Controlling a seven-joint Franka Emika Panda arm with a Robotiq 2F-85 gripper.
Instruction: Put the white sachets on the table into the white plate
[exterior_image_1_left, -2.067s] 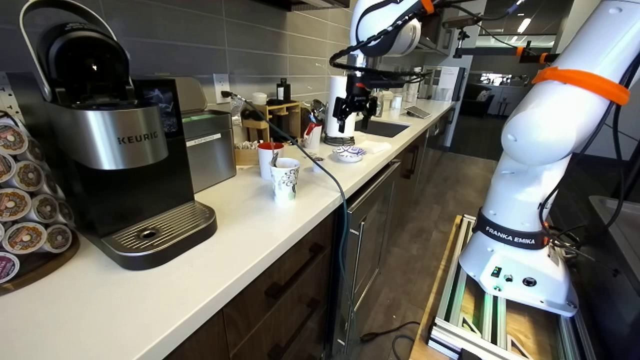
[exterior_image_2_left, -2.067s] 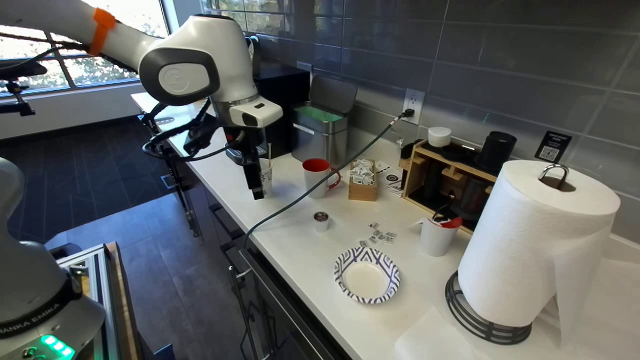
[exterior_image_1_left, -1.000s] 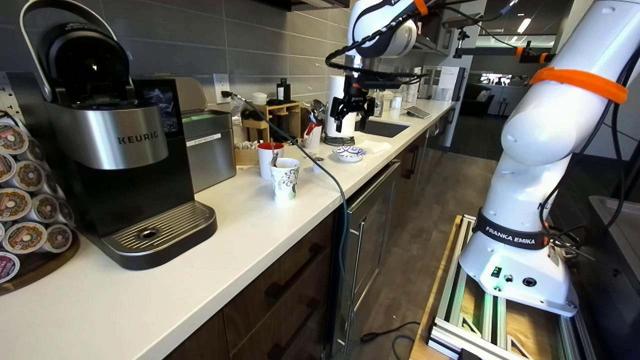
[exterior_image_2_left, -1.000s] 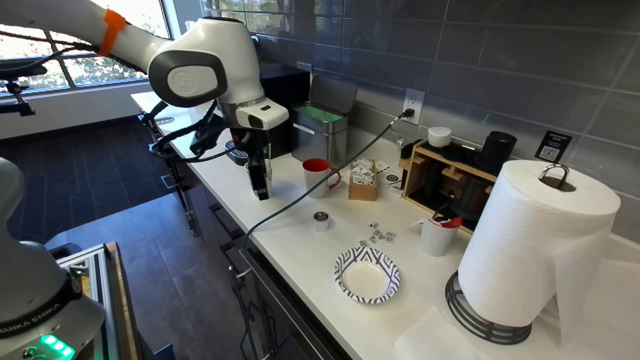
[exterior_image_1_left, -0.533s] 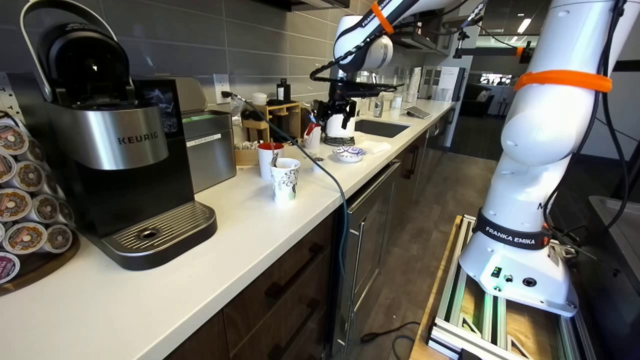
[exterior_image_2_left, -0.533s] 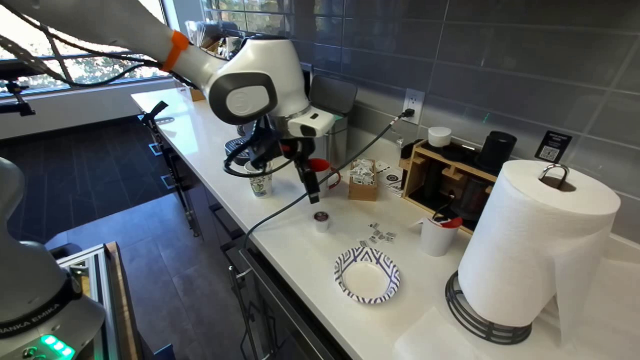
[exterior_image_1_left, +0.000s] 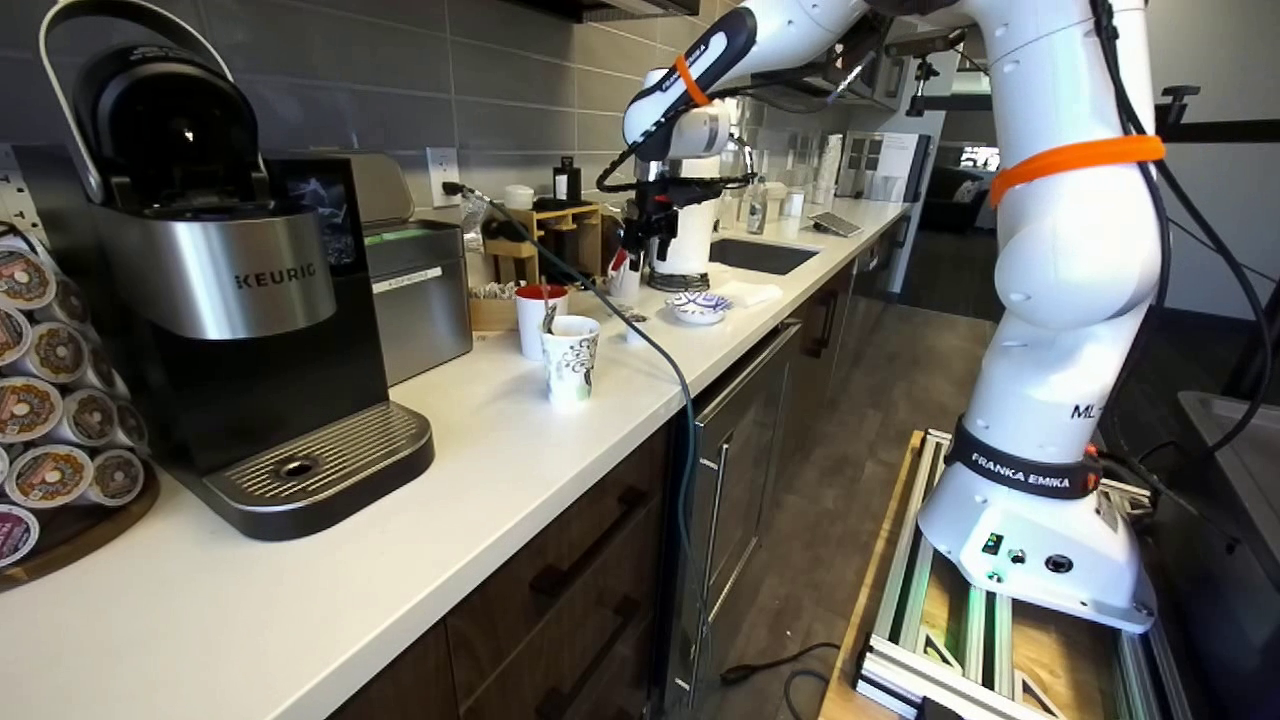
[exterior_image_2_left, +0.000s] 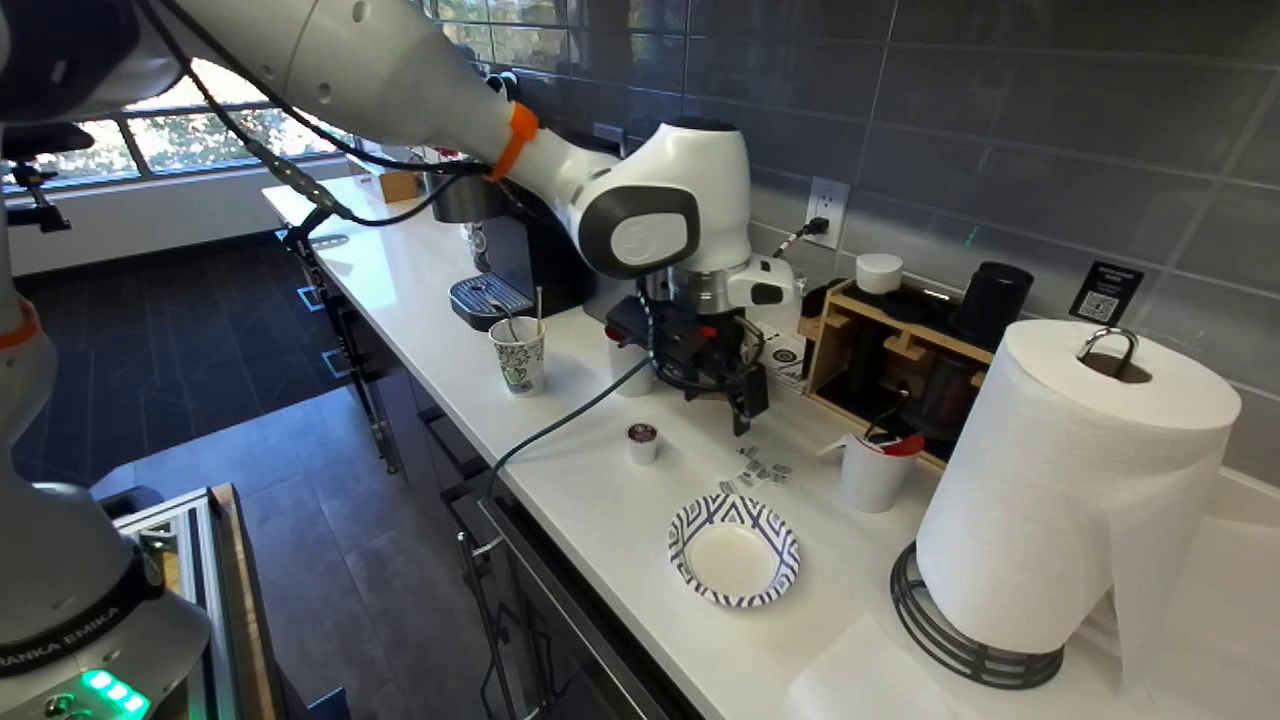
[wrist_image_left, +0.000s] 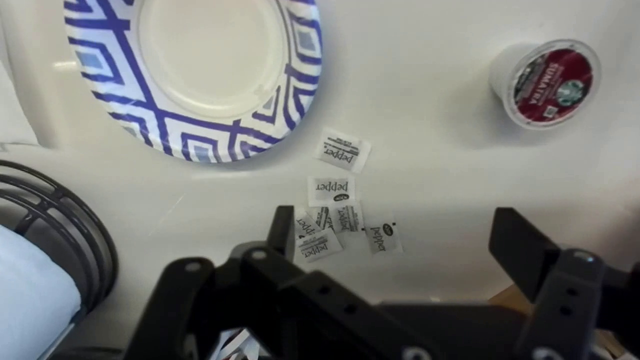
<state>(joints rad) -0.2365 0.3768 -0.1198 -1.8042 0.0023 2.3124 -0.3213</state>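
Note:
Several small white sachets printed "pepper" (wrist_image_left: 331, 190) lie flat on the off-white table (wrist_image_left: 430, 170), some overlapping. They also show as a small cluster in an exterior view (exterior_image_2_left: 765, 472). The white plate (wrist_image_left: 215, 55), a shallow round dish with a blue-patterned rim, lies beside them; it shows in both exterior views (exterior_image_2_left: 733, 560) (exterior_image_1_left: 698, 308). It is bare inside. My gripper (wrist_image_left: 392, 217) is open and empty above the table. In the wrist view its left fingertip overlaps the sachets' edge and several sachets show between the fingers. The gripper hangs just behind the sachets in an exterior view (exterior_image_2_left: 748, 412).
A coffee pod (wrist_image_left: 547, 90) stands near the sachets. A paper towel roll (exterior_image_2_left: 1075, 490) on a black wire stand and a white cup with a red inside (exterior_image_2_left: 878, 475) stand close by. A cable (exterior_image_2_left: 575, 415) crosses the counter. A patterned cup (exterior_image_2_left: 518, 355) and a partly hidden mug (exterior_image_2_left: 632, 375) stand farther off.
The arm has swung from beside the patterned cup, past the mug, toward the sachets and lowered. The gripper has also turned. The sachets, plate and pod have not moved.

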